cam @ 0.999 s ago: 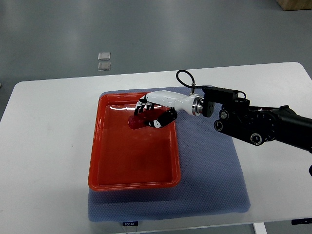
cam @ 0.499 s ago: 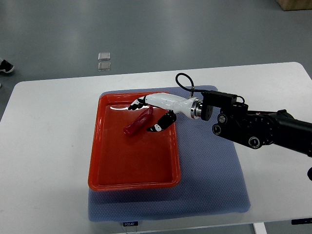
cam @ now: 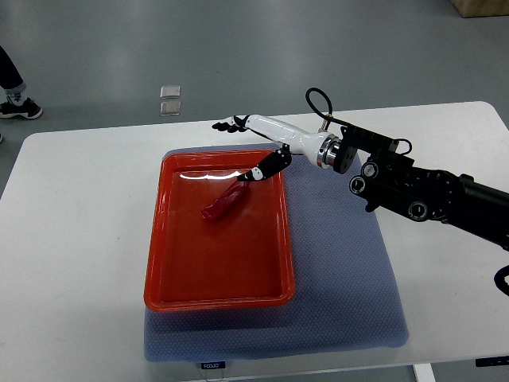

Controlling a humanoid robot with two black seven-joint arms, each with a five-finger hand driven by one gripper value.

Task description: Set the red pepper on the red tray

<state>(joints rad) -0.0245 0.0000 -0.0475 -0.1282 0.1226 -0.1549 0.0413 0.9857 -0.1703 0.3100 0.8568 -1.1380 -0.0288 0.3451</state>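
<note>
You see the right hand point(cam: 256, 143) spread, holding nothing, above centre; the red pepper point(cam: 223, 202) lies in the red tray point(cam: 171, 286).

The tray point(cam: 159, 263) sits on the mat point(cam: 342, 270), toward its left side, and the mat lies on the bench point(cam: 71, 239). The pepper point(cam: 223, 202) lies in the tray's far half. The right hand point(cam: 258, 147) hangs above the tray's far right corner.
</note>
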